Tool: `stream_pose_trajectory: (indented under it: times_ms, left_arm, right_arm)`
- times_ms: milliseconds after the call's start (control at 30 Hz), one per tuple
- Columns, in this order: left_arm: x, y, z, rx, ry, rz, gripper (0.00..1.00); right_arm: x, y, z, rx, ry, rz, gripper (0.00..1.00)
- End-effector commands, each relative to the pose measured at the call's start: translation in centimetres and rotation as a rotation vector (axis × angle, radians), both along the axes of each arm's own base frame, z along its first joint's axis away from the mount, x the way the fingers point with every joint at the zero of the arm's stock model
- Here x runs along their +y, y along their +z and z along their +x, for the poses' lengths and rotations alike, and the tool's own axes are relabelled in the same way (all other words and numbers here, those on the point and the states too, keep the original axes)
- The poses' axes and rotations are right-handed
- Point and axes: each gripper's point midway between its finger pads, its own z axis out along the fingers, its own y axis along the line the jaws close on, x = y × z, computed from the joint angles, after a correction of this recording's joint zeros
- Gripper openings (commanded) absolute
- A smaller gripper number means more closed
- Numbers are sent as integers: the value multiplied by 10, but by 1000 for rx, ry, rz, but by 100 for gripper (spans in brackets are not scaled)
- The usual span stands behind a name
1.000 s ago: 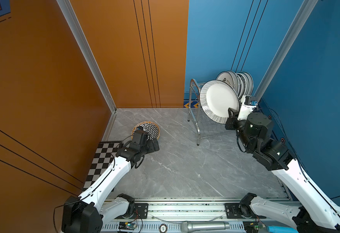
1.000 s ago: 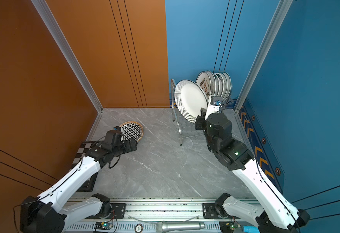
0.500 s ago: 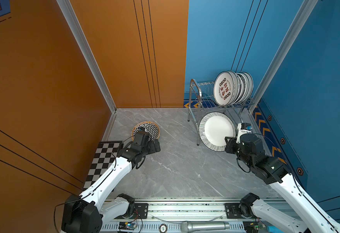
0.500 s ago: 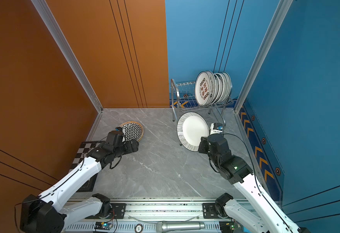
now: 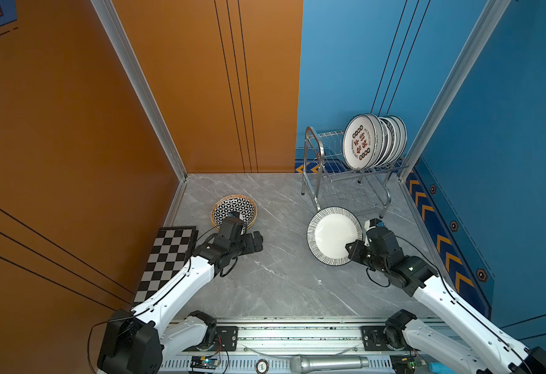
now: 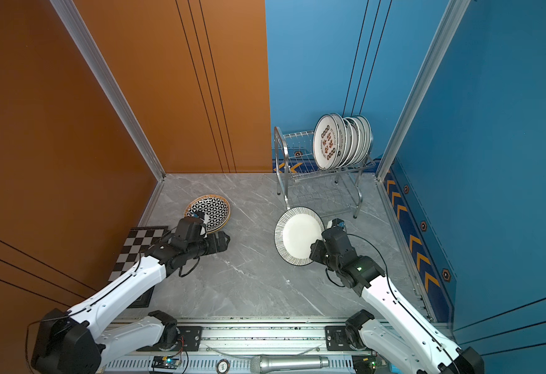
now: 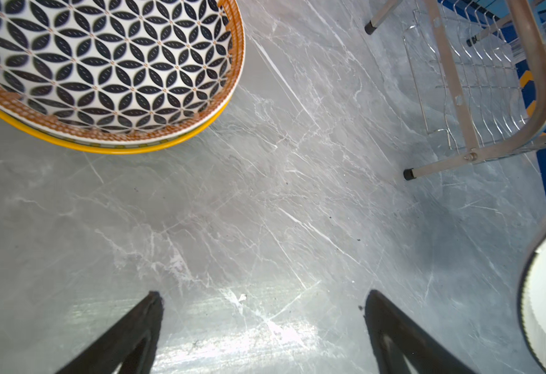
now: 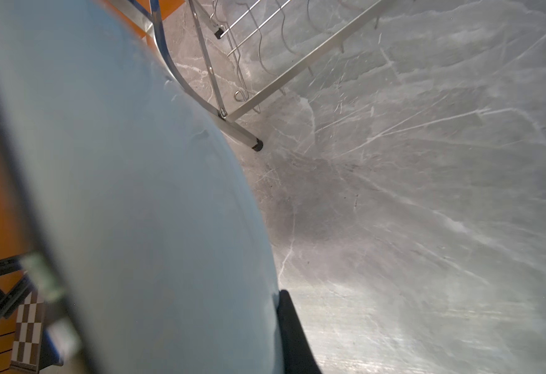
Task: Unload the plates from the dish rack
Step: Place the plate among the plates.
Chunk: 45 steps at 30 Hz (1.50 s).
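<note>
At the left of both top views little has changed in the last second. The left arm lies where it did beside the chequered board point(image 5: 168, 255). The left claw point(image 7: 263, 295) hangs over the bare grey table point(image 5: 281, 285) with its two fingers spread wide and holds nothing. Just beyond it, a plate with a dark petal pattern point(image 5: 236, 209) lies flat on a yellow-rimmed plate point(image 7: 129, 149), as before.

The change is right of centre. A second ago the right arm held the striped plate point(image 5: 331, 233) high, in front of the upper shelf of the rack point(image 5: 331, 158). Half a second ago the plate was lower, before the rack's legs. Now it is lower again and nearer the bottom of the frame, over the table, its upper edge close to the rack's near leg. The right claw point(image 5: 353, 248) is closed tight on its lower right rim.

The plate is round and white inside, with fine black stripes round the rim. It is tilted, its face turned up toward the camera; whether its edge touches the table I cannot tell. In the right wrist view its pale underside fills the left half.

At upper right the steel wire rack stands against the blue wall. With the striped plate gone from in front, the row of plates point(image 5: 390, 139) on edge at the right end of the upper shelf shows fully. The front plate point(image 5: 360, 142) is white and dark-rimmed, with red-and-black characters.
</note>
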Motion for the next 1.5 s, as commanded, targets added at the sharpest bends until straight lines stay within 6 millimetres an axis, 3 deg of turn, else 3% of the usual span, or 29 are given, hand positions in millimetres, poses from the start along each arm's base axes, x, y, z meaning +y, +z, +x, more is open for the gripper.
stream_pose_trajectory:
  times_ms: [0, 333, 400, 500, 900, 1467]
  left_arm:
    - [-23, 3, -6, -7, -69, -106, 98]
    - [-58, -10, -8, 25, -152, -227, 99]
    - [-61, -12, -7, 30, -158, -236, 99]
    - [-64, -15, -7, 37, -164, -239, 99]
    - [-68, -26, -7, 67, -168, -250, 87]
    - [-71, -30, -7, 91, -173, -294, 39]
  right_arm:
    - [43, 39, 23, -137, 45, 195, 0]
    - [113, 23, 38, -96, 156, 275, 0]
    - [130, 20, 33, -81, 200, 294, 0]
    - [141, 19, 35, -78, 214, 321, 0]
    - [165, 14, 41, -55, 251, 410, 0]
    - [177, 9, 43, -40, 273, 456, 0]
